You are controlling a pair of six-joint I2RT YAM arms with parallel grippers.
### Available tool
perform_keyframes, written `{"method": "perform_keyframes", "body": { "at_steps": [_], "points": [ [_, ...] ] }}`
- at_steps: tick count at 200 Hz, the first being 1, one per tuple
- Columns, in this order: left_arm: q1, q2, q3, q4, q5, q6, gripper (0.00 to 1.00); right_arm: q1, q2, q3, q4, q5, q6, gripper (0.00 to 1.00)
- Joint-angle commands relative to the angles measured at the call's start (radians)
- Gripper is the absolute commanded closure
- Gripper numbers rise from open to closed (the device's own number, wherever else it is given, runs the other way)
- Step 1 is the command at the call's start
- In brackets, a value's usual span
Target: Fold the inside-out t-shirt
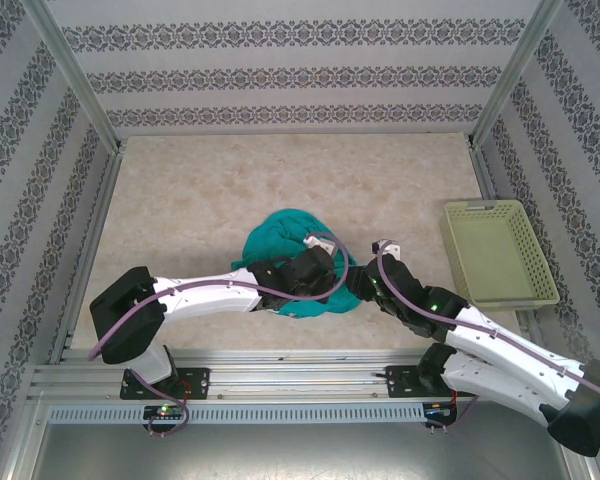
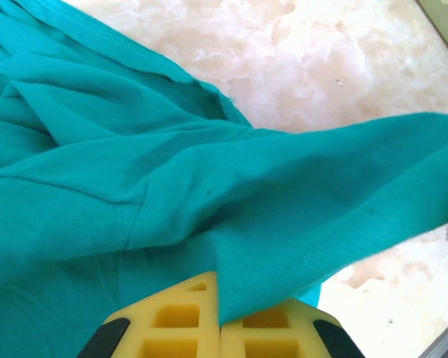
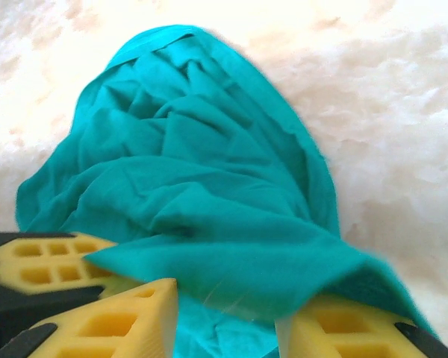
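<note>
On the beige table (image 1: pixel 180 200), wrist views show left claw (image 2: pixel 220 328) pinching t-shirt (image 2: pixel 134 186), right claw (image 3: pixel 231 302) seemingly open.

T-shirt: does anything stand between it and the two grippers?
Nothing visible does. The left gripper is shut on a fold of the t-shirt, and the right gripper has cloth between its parted fingers. The basket sits apart, to the right.

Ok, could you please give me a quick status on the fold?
Left gripper shut on t-shirt. Right gripper fingers apart, cloth between. T-shirt bunched, not folded. Basket apart, off right.
</note>
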Motion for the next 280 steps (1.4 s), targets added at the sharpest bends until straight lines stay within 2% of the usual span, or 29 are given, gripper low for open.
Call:
{"method": "perform_keyframes", "body": {
  "at_steps": [1,30,80,119,145,219,243,280],
  "points": [
    [0.014,-0.012,0.007,0.038,0.021,-0.026,0.97,-0.008,0.004,-0.012,0.017,0.041,0.026,0.62],
    [0.020,-0.001,0.013,0.041,0.030,-0.035,0.98,-0.013,0.014,-0.031,-0.021,0.064,0.046,0.60],
    [0.047,0.021,0.029,0.033,0.056,-0.054,1.00,-0.031,0.038,-0.102,0.045,0.044,0.025,0.54],
    [0.054,0.034,0.038,0.035,0.077,-0.054,1.00,-0.059,0.065,-0.153,0.174,-0.035,-0.049,0.54],
    [0.057,0.052,0.051,0.023,0.090,-0.053,1.00,-0.056,0.064,-0.151,0.214,-0.086,-0.093,0.50],
    [0.064,0.055,0.068,0.016,0.096,-0.048,1.00,-0.055,0.192,-0.108,0.177,-0.026,-0.099,0.50],
    [0.068,0.051,0.070,0.014,0.092,-0.047,1.00,-0.055,0.221,-0.091,0.157,0.001,-0.104,0.54],
    [0.079,0.043,0.063,0.013,0.089,-0.051,1.00,-0.057,0.248,-0.074,0.096,0.062,-0.087,0.74]
  ]
}}
